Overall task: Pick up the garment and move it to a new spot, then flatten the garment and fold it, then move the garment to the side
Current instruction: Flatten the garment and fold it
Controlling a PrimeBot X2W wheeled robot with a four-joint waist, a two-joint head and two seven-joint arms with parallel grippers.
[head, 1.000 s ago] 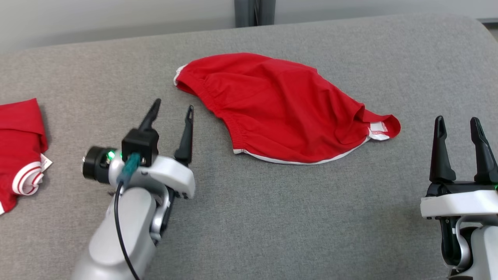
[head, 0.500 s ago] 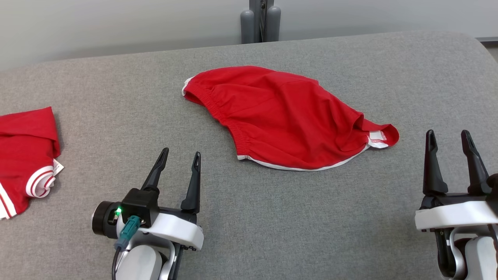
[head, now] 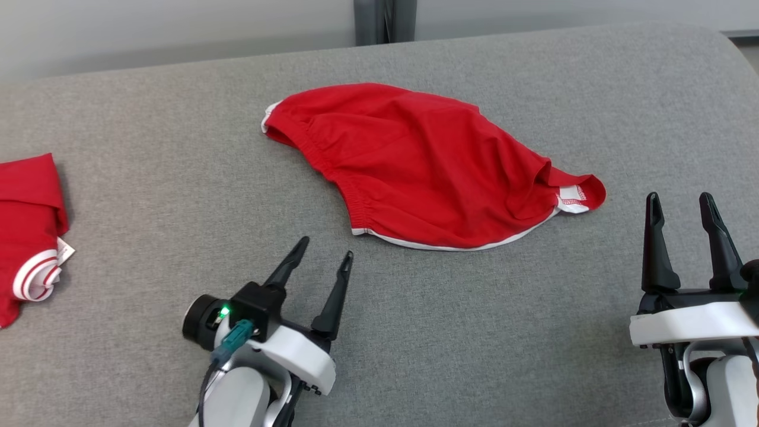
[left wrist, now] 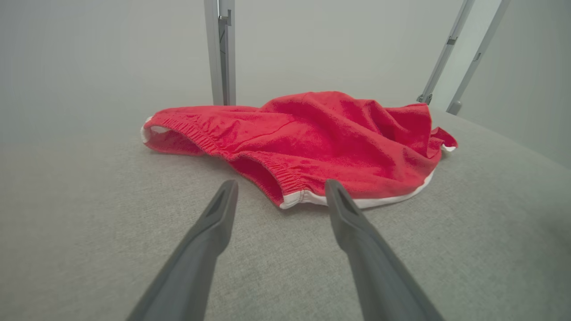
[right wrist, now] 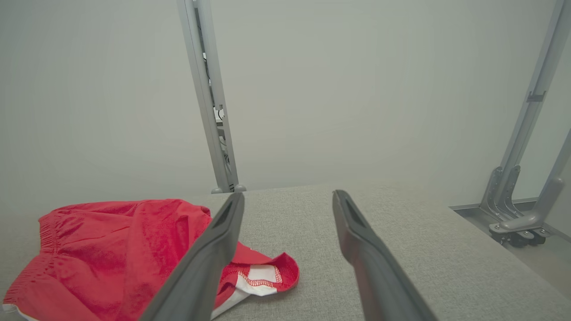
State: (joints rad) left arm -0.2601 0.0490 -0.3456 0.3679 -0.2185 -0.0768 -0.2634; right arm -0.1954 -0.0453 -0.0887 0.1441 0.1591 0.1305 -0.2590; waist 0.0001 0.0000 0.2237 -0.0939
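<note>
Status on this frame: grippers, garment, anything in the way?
Left gripper open, empty, just short of garment. Right gripper open, empty, off its right end. Garment rumpled, unfolded. Second red cloth far left, out of the way.

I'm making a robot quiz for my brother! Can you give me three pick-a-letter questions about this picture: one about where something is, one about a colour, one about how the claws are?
1. Where does the spread-out red garment lie?
A) on the grey surface
B) on a chair
C) in a box

2. What colour is its edge trim?
A) blue
B) white
C) yellow

3. How are the left claw and right claw?
A) both shut on cloth
B) one open, one shut
C) both open, empty

Answers:
1 A, it lies flat there, ahead of both claws.
2 B, the edge trim on its near side is white.
3 C, each claw's fingers stand apart, gripping nothing.
</note>
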